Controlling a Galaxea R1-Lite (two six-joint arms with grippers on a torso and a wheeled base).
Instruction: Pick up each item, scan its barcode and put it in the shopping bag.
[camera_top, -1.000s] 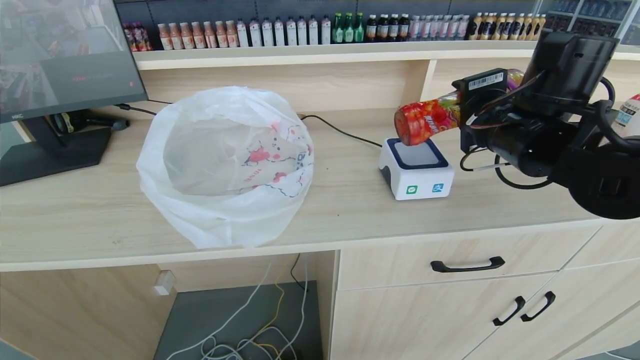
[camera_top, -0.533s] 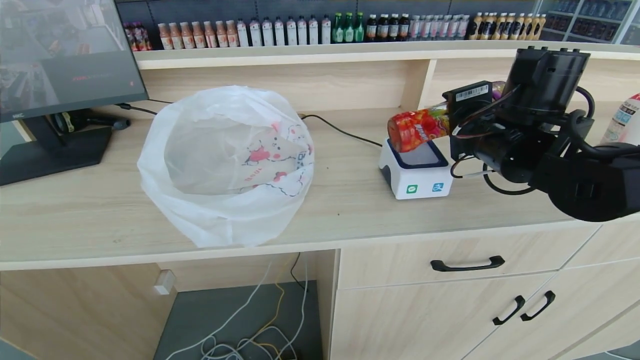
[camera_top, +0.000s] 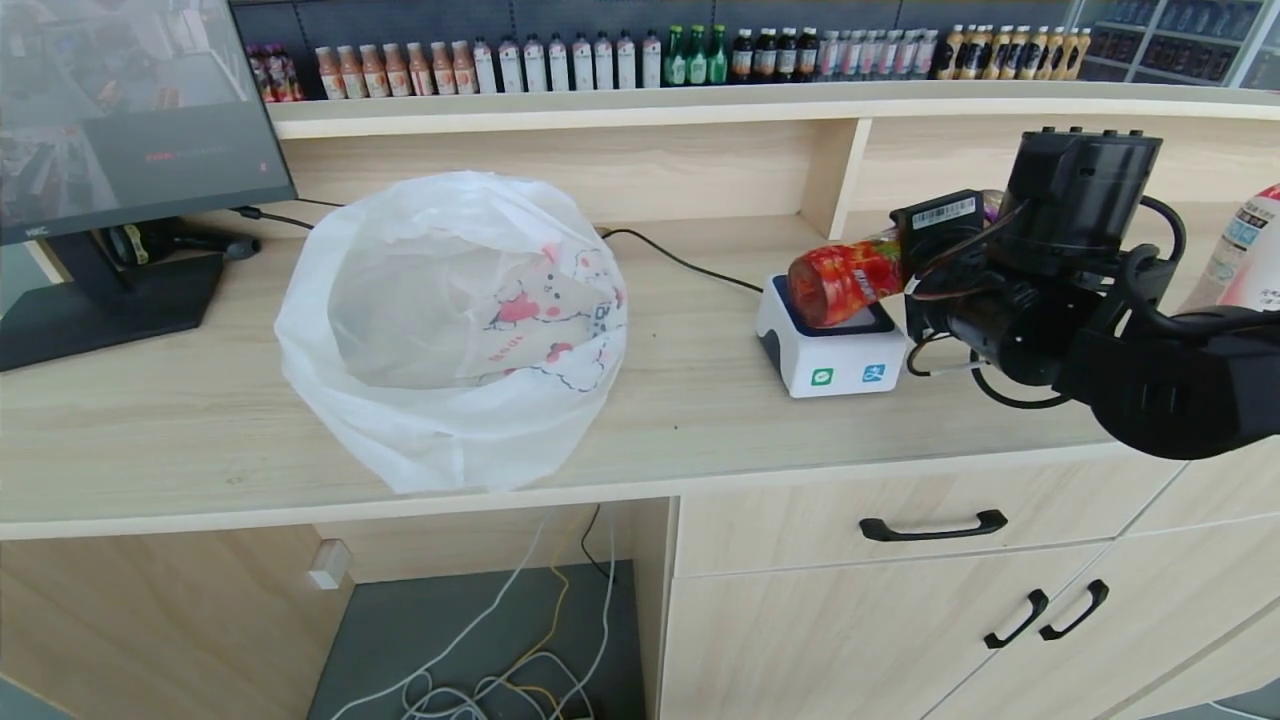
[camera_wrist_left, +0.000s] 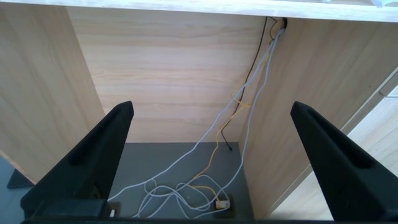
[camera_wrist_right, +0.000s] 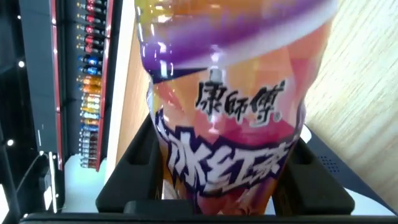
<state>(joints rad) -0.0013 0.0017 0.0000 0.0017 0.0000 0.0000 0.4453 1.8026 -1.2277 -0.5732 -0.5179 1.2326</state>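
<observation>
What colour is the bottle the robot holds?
The bottle is orange and red with a purple band; right wrist view shows it best.

The right arm (camera_top: 1160, 385) lies nearly level, and its right gripper (camera_top: 900, 268) is clamped sideways around a bottle (camera_top: 835, 280), whose base juts past the fingertips. The left gripper (camera_wrist_left: 214, 155) points nearly level, its fingers (camera_wrist_left: 93, 162) spread wide apart.

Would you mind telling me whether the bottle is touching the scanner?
Cannot tell. In the head view the bottle, held by the right gripper, overlaps the top of the scanner, hiding any gap or contact.
</observation>
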